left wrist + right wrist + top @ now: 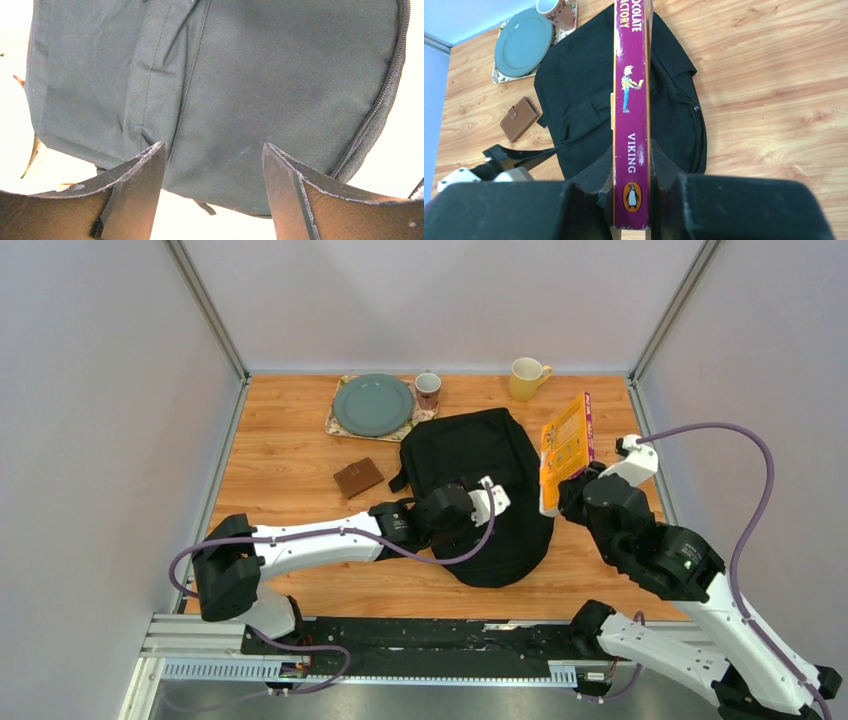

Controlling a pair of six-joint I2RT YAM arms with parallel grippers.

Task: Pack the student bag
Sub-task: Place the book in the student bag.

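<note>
Nearest to me, the left gripper (488, 500) hung just over the near half of the student bag (470, 450); its two fingers were spread apart with nothing between them; in its own camera only black cloth showed in the gap. The right gripper (562, 490) was squeezed tight on a book (567, 445) with a purple spine; it held the book up off the counter (290, 460), just beside the bag's right edge.

The bag lay flat in the middle of the counter; its long way ran from near to far, with the round end toward the arms. So the bag was to the left of the book, and the left gripper was the closer one to it. I could not see any open mouth on the bag; I think it must be opened before the book can go in.

Farther off lay a brown wallet (358, 477); past that sat a plate (373, 404) and two mugs (428, 390).
</note>
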